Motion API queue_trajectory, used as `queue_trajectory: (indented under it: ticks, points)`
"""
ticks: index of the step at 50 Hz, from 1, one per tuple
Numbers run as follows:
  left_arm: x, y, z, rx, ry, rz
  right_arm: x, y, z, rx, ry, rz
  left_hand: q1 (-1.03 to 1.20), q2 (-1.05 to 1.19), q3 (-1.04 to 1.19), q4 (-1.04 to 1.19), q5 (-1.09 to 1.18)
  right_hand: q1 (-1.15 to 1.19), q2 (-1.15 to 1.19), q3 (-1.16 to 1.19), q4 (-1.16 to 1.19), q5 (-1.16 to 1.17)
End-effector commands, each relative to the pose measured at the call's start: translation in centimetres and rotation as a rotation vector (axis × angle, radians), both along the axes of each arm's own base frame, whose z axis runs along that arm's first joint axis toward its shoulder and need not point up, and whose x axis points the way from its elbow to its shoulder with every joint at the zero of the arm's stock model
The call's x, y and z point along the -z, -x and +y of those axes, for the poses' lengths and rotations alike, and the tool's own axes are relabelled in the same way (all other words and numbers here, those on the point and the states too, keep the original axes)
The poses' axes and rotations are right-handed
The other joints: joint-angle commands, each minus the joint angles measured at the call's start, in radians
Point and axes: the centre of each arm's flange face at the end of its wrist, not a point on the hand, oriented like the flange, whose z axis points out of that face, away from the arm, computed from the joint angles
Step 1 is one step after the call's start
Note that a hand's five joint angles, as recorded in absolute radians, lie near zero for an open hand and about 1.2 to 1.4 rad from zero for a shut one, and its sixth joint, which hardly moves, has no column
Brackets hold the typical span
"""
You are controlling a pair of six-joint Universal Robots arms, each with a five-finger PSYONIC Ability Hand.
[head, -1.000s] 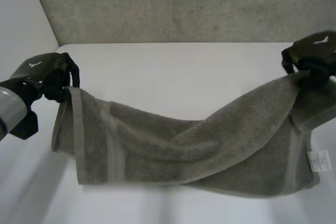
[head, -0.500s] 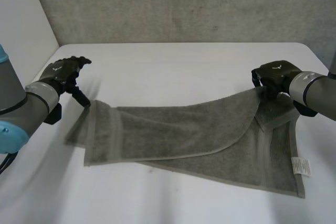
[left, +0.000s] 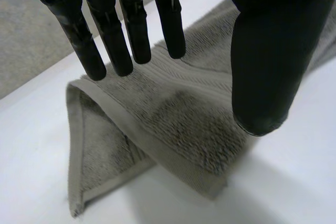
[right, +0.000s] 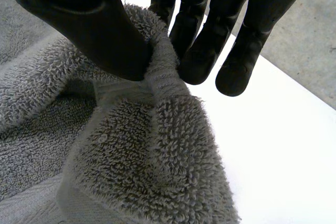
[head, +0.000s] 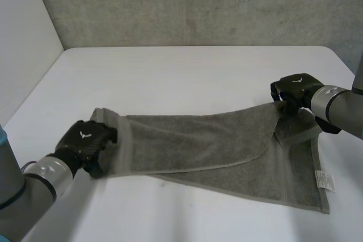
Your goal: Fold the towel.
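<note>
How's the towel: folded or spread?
Folded, roughly. The towel lies in two skewed layers; the lower layer's edge with the label sticks out.

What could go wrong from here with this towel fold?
The left robot hand is open over the left end of the towel, gripping nothing; a pull from the other side could drag it.
The right robot hand pinches only a small bunch at a corner, which may slip.
The top layer lies skewed over the bottom one; flattening now would likely set a crooked fold.
</note>
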Motion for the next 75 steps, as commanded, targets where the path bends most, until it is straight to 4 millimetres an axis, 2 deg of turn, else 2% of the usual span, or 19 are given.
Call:
queue_trajectory:
  ticks: [1, 37, 42, 45, 47, 52, 56, 67, 72, 74, 75]
  points:
    - [1.8, 0.1, -0.1, 0.008, -0.019, -0.016, 0.4, 0.0, 0.1, -0.001, -0.005, 0.004, 0.168, 0.168, 0.168, 0.168, 0.172, 0.081, 0.072, 0.066, 0.058, 0.068]
    - [3.7, 0.4, -1.5, 0.005, -0.036, -0.028, 1.2, 0.0, 0.2, -0.002, -0.010, 0.007, 0.204, 0.204, 0.204, 0.203, 0.207, 0.081, 0.072, 0.066, 0.058, 0.068]
    - [3.7, 0.4, -1.8, 0.004, -0.033, -0.026, 1.3, 0.0, 0.2, -0.003, -0.012, 0.007, 0.292, 0.292, 0.292, 0.291, 0.295, 0.081, 0.072, 0.066, 0.058, 0.068]
    - [3.6, 0.4, -1.9, 0.004, -0.032, -0.026, 1.3, 0.0, 0.2, -0.004, -0.011, 0.008, 0.418, 0.418, 0.418, 0.417, 0.422, 0.081, 0.072, 0.066, 0.058, 0.068]
    - [3.5, 0.4, -2.0, 0.004, -0.026, -0.025, 1.3, 0.0, 0.2, -0.003, -0.011, 0.009, 0.611, 0.611, 0.611, 0.610, 0.615, 0.081, 0.072, 0.066, 0.058, 0.068]
    - [3.3, 0.5, -2.1, 0.005, -0.017, -0.023, 1.3, 0.0, 0.2, -0.003, -0.011, 0.009, 0.828, 0.828, 0.828, 0.828, 0.832, 0.081, 0.072, 0.066, 0.058, 0.068]
    - [3.1, 0.5, -2.3, 0.004, -0.009, -0.022, 1.4, 0.0, 0.2, -0.003, -0.009, 0.009, 0.829, 0.829, 0.829, 0.828, 0.832, 0.081, 0.072, 0.066, 0.058, 0.068]
    - [1.6, 1.1, -2.2, 0.015, 0.039, -0.012, 0.9, 0.1, 0.5, 0.000, -0.015, 0.011, 0.829, 0.829, 0.829, 0.828, 0.832, 0.081, 0.072, 0.066, 0.058, 0.068]
    - [-0.5, 1.2, -2.0, 0.021, 0.087, -0.002, 0.3, 0.4, 2.3, -0.023, -0.074, 0.057, 0.829, 0.829, 0.829, 0.828, 0.832, 0.081, 0.072, 0.066, 0.058, 0.068]
    - [-2.3, 1.0, -1.5, 0.021, 0.102, 0.001, -0.5, 1.0, 3.9, -0.055, -0.112, 0.123, 0.829, 0.829, 0.829, 0.828, 0.832, 0.081, 0.072, 0.066, 0.058, 0.068]
    - [-2.3, 1.0, -1.5, 0.021, 0.102, 0.001, -0.5, 1.0, 3.9, -0.055, -0.112, 0.123, 0.829, 0.829, 0.829, 0.828, 0.832, 0.081, 0.072, 0.066, 0.058, 0.068]
